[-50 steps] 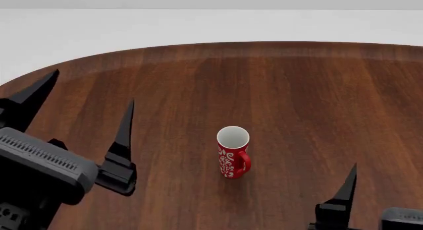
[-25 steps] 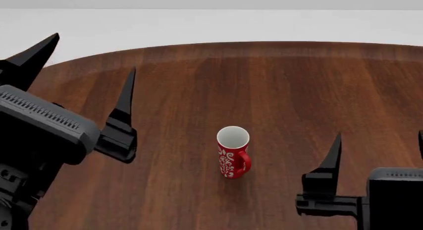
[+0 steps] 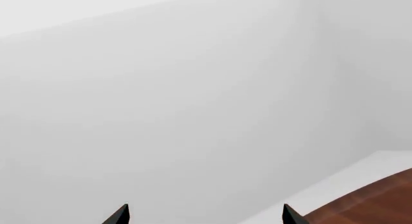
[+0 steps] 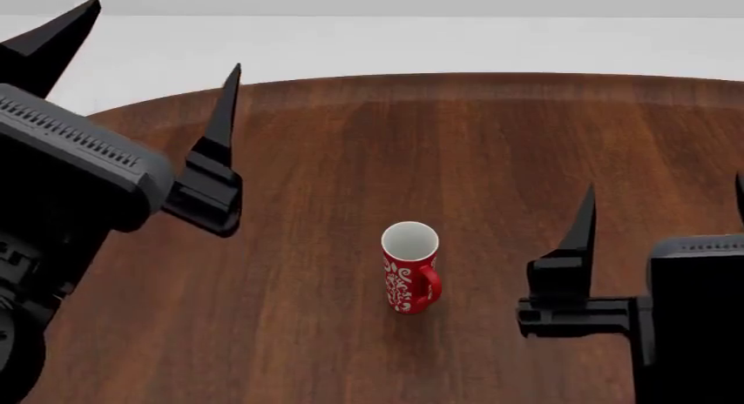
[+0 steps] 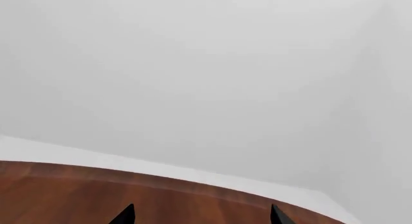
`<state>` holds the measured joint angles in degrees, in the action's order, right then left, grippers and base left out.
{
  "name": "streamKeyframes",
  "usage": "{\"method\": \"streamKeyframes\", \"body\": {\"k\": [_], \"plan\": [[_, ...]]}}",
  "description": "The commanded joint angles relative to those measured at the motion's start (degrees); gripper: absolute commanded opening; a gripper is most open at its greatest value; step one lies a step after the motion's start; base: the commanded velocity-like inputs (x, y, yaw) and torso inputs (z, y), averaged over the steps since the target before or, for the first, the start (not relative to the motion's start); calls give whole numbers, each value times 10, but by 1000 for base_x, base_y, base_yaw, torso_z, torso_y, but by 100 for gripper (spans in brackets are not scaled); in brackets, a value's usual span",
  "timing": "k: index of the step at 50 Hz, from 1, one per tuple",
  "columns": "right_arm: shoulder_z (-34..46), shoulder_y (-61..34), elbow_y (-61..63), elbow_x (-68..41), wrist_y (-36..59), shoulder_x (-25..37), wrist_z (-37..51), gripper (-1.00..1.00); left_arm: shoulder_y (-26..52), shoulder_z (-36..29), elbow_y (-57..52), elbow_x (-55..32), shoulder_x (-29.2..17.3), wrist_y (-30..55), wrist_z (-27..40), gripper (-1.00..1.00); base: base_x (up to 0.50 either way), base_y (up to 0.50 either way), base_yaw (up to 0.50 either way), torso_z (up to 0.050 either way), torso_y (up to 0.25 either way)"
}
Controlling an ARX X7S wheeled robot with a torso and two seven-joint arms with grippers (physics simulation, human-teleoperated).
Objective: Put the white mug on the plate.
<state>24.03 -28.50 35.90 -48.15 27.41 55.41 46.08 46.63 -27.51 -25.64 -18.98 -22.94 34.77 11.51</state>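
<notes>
Nearest, the right gripper [image 4: 663,221] and the left gripper [image 4: 145,51] hover over the wooden surface [image 4: 524,160], both spread wide and holding nothing. Between them stands 1 red mug [image 4: 409,266], upright, handle to the right and toward the camera. Farther off there is only bare wood and pale wall. The white mug and the plate appear in 0 views, so their place cannot be told. Judging by its kind, the mug would be stiff, glossy, slippery and breakable; grip it across the body
</notes>
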Motion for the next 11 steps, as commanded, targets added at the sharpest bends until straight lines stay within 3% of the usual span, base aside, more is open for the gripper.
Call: {"method": "streamKeyframes", "body": {"k": [1, 11], "plan": [[-7, -36, 7, -21, 24, 7, -7, 100, 35, 6, 0, -6, 3, 17, -3, 100, 0, 0, 0, 0, 0], [-19, -70, 20, -45, 50, 20, -5, 100, 75, 10, -3, -10, 6, 40, -4, 100, 0, 0, 0, 0, 0]]}}
